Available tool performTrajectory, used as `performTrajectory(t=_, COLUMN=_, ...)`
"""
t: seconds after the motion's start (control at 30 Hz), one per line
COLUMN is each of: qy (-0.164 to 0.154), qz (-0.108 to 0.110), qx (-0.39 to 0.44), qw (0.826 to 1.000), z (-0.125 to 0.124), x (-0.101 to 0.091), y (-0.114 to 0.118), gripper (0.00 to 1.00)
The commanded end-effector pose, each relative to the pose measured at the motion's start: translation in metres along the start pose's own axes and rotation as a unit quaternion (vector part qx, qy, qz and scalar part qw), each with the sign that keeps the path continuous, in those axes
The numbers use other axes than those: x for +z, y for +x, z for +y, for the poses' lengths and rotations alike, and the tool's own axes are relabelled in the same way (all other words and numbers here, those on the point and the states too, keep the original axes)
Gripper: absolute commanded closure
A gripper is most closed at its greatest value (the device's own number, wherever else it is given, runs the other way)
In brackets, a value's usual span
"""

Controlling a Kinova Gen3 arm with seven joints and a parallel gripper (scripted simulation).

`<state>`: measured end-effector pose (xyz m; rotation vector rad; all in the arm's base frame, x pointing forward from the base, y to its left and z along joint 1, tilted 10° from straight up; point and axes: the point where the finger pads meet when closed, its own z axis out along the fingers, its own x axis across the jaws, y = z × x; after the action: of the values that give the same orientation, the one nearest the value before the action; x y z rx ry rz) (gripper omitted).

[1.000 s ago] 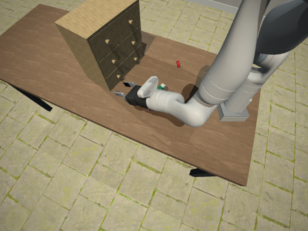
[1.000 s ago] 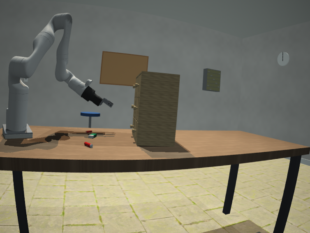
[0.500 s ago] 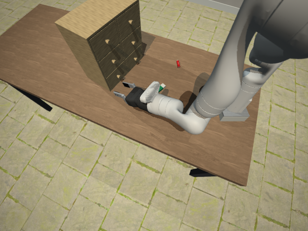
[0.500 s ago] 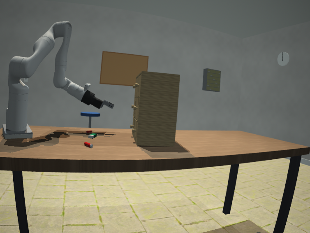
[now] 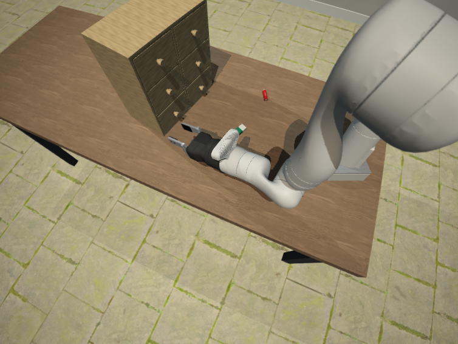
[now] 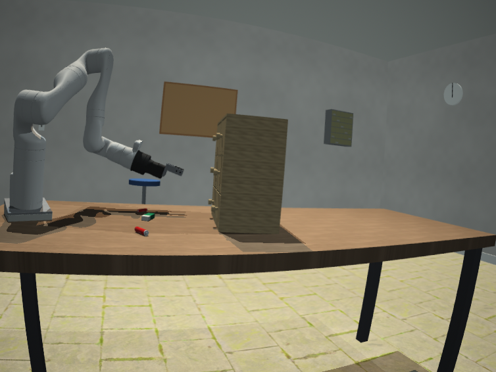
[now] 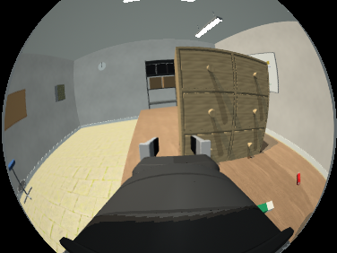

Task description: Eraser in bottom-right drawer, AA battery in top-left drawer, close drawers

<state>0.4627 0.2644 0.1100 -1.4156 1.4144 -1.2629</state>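
Where the chest (image 5: 146, 70) (image 6: 252, 174) (image 7: 206, 105) stands, fingers (image 5: 184, 134) (image 6: 175, 169) spread wide, blue stool (image 6: 144, 182) (image 7: 12, 164) behind the table (image 5: 121, 155) (image 6: 340, 224) (image 7: 154, 130)

The arm's upper bend (image 5: 403, 73) (image 6: 100, 59) has sunk, and the hand (image 5: 176, 132) (image 6: 181, 171) (image 7: 174, 143) tilts less steeply downward.
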Motion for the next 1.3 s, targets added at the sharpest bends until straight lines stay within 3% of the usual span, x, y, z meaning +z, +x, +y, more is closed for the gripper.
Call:
performTrajectory(t=0.0, qy=0.008, qz=0.001, qx=-0.007, qw=1.0, z=0.0057, x=0.0021, y=0.0009, gripper=0.0)
performTrajectory(t=0.37, qy=0.042, qz=0.001, qx=-0.007, qw=0.999, z=0.0092, x=0.0068, y=0.0009, gripper=0.0)
performTrajectory(t=1.27, qy=0.074, qz=0.0, qx=-0.007, qw=0.997, z=0.0125, x=0.0114, y=0.001, gripper=0.0)
